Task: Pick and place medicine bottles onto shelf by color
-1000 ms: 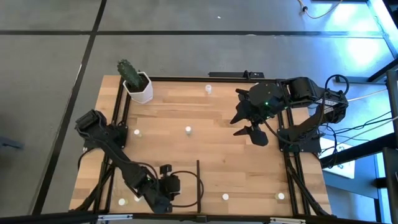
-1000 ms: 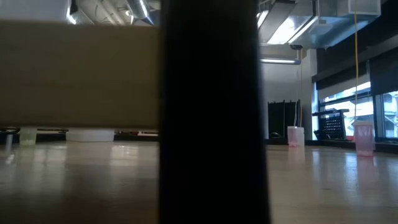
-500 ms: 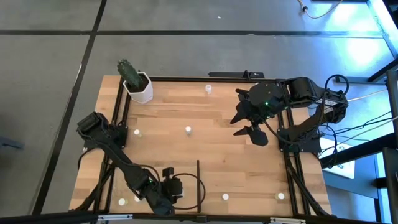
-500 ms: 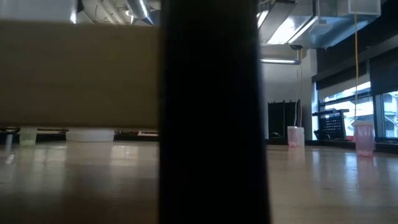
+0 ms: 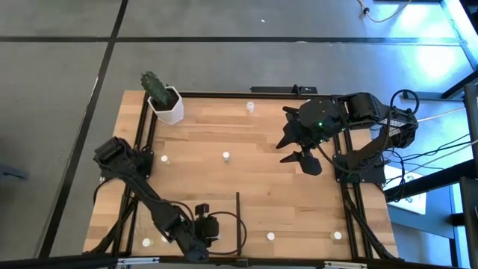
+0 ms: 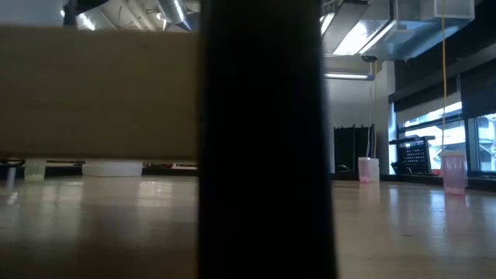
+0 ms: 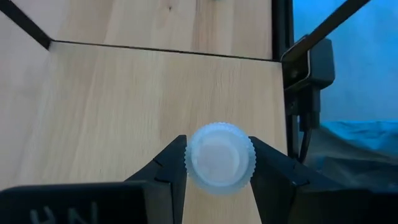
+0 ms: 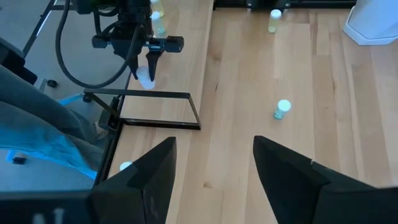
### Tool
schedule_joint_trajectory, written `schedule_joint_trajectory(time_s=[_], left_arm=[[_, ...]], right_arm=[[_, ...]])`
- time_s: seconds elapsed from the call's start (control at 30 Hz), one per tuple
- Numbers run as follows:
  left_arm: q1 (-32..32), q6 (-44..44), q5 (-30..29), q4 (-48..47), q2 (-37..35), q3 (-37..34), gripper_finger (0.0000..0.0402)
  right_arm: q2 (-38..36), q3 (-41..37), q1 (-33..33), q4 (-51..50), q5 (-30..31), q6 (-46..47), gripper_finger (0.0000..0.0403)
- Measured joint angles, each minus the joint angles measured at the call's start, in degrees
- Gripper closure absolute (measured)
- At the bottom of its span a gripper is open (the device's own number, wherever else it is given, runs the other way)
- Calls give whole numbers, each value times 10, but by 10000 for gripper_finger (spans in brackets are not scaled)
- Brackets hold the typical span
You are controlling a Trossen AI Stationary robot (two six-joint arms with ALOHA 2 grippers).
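Near edge, about 7 o'clock on the table (image 5: 269, 172): left hand (image 7: 219, 163) clamped on a white-capped medicine bottle (image 7: 219, 157), held above the pale shelf (image 7: 124, 106) inside its thin black divider (image 5: 238, 217). Loose bottles sit along the near edge at 5 o'clock (image 5: 270, 236), at mid-table (image 5: 225, 156) and at the far edge near 12 (image 5: 250, 107). Right hand (image 5: 299, 149) hangs at 2 o'clock, fingers apart and holding nothing; white cactus pot (image 5: 169, 107) at 10 o'clock.
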Motion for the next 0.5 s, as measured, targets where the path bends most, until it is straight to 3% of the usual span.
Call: schedule_joint_trajectory(time_s=[0.5], left_arm=[[0, -4, -1, -1, 3, 0, 252]], right_arm=[[0, 0, 0, 4, 0, 0, 187]])
